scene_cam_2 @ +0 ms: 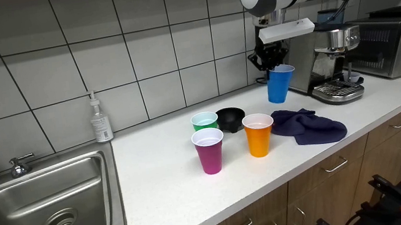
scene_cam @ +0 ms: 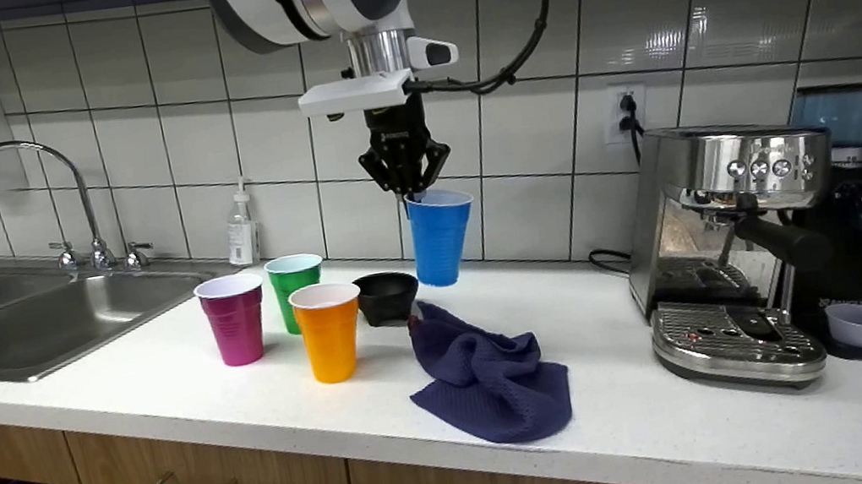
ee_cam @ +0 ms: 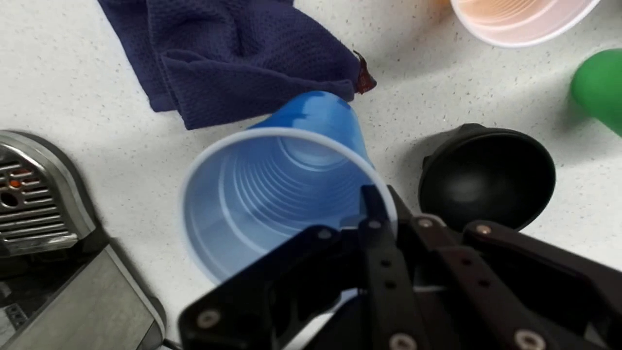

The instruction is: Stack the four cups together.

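My gripper (scene_cam: 408, 192) is shut on the rim of the blue cup (scene_cam: 441, 242), one finger inside and one outside, as the wrist view shows at the fingertips (ee_cam: 387, 201). The blue cup hangs tilted, apparently above the counter, in both exterior views (scene_cam_2: 279, 85). The purple cup (scene_cam: 236, 324), green cup (scene_cam: 295, 290) and orange cup (scene_cam: 330, 338) stand upright and apart on the counter. In an exterior view the purple cup (scene_cam_2: 210, 158) partly hides the green cup (scene_cam_2: 204, 120). The wrist view shows parts of the orange cup (ee_cam: 522, 22) and green cup (ee_cam: 602, 90); purple is out of view.
A low black bowl (scene_cam: 388, 299) stands between the green cup and the blue cup. A crumpled navy towel (scene_cam: 494, 378) lies in front. A coffee machine (scene_cam: 727, 249) stands on one side, a sink (scene_cam_2: 112, 189) and soap bottle (scene_cam_2: 100, 121) on the other. A tiled wall is behind.
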`<state>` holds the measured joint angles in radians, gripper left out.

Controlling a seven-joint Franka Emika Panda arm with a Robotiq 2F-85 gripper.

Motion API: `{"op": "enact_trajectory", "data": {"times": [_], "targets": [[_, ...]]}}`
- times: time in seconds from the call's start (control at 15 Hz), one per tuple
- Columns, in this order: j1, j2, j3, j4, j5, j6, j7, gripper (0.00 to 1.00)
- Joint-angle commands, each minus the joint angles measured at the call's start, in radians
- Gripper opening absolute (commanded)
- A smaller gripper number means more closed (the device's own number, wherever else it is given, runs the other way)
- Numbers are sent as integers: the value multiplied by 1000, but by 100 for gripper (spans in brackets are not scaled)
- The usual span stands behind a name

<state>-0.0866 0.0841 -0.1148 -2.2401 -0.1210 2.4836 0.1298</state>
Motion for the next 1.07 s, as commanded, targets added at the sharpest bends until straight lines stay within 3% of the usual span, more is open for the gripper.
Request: {"op": "enact_trajectory", "data": {"times": [0.0,1.0], "targets": [[7,-127,14,-112,12,15,-32,1],[93,-348,96,-294,63,-1,-82,1]]}}
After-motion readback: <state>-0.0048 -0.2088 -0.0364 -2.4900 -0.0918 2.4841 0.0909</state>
